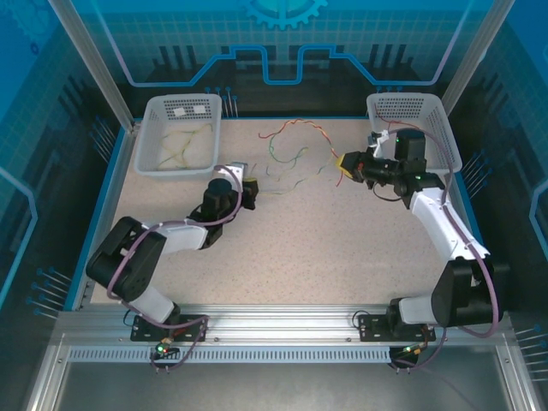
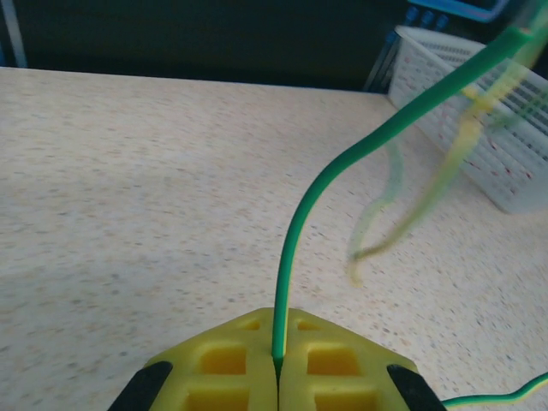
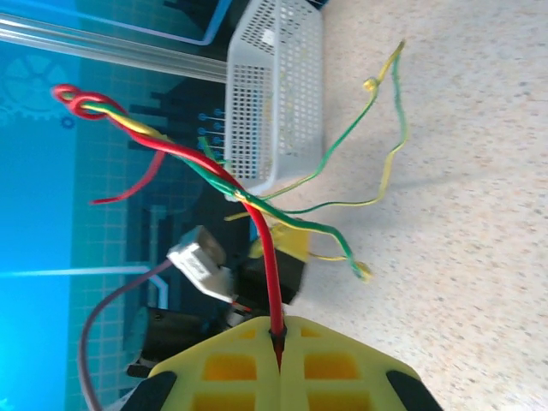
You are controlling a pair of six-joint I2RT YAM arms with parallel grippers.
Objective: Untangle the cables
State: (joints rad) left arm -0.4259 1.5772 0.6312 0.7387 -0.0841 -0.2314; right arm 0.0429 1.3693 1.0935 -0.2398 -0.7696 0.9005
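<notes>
Hanging over the desk's (image 1: pixel 325 248) far middle, the cables (image 1: pixel 295 144) were clamped twice: one green cable (image 2: pixel 300 231) in the left gripper (image 2: pixel 278 364), one red cable (image 3: pixel 267 257) in the right gripper (image 3: pixel 278 342).

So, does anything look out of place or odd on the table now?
Only the cables stand out: red, green and yellow strands are twisted around one another at the far middle of the table. In the right wrist view the red cable winds around a green cable. Nothing looks spilled or broken.
</notes>
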